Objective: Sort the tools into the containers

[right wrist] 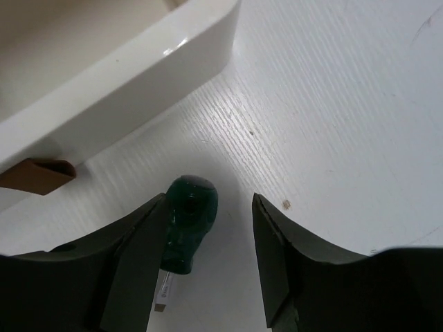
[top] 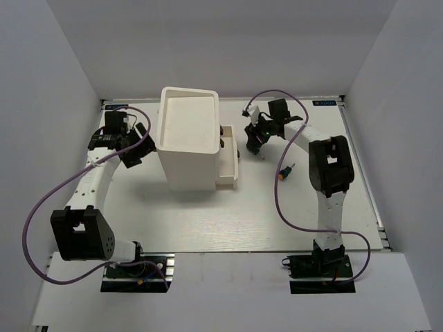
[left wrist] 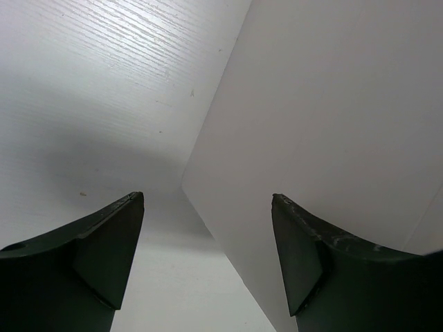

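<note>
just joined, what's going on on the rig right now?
Tool sorting is under way. The right gripper is low beside the small white bin, jaws open with a green stubby screwdriver between them. The left gripper is open and empty next to the tall white bin. An orange-green screwdriver lies loose on the table.

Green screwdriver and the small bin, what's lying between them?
Nothing but bare table, seen in the right wrist view. The green screwdriver lies between the fingers of the open right gripper, apart from the small bin.
</note>
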{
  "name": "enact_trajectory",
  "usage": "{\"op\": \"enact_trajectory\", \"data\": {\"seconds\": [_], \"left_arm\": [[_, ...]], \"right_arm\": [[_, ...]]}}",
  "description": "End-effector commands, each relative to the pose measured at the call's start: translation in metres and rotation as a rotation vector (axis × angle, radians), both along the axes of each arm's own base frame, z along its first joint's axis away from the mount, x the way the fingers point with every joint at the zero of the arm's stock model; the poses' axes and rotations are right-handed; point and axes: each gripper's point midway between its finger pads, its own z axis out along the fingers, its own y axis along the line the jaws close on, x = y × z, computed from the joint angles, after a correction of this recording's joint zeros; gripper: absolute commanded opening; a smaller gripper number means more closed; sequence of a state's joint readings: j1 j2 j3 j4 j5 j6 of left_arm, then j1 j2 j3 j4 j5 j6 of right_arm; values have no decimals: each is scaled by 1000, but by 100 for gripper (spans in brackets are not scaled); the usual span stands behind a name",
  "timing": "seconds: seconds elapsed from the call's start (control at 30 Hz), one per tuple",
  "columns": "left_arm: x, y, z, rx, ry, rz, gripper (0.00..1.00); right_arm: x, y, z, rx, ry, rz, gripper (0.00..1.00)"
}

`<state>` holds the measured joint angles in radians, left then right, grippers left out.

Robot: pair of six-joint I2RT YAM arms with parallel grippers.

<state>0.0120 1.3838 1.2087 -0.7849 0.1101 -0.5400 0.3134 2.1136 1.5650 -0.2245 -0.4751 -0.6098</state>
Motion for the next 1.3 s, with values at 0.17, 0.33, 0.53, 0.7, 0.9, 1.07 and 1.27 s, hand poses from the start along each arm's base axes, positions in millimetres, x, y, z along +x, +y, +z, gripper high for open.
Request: {"op": "enact_trajectory", "data": {"seconds": [0.17,0.33,0.53,0.7,0.9,1.07,1.27], "left_arm": [[-3,-3,17,-16,-52,-15,85],[-7,-3,13,-16,-43,-15,85],[-6,-5,15,-23,-53,-21,85],[-4,-10,14,-30,-62,-36,85],[-4,-10,14,-30,-62,-36,85],[-4,-11,24,-30,-92,-50,85],[-6,-14,28,-39,-112,-70,85]], "right_arm": [[-9,-2,-23,-52,130,-11,57],[-22,-7,-41,-99,179,-15,56],[-22,-19,-34,-151,165,-80,58],[-30,-26,-30,-187,205,-98,57],[-39,-27,-32,-185,278,-99,0],[-24,-10,56,77,311,-189,0],[-45,27,143,362,509,-198,0]]}}
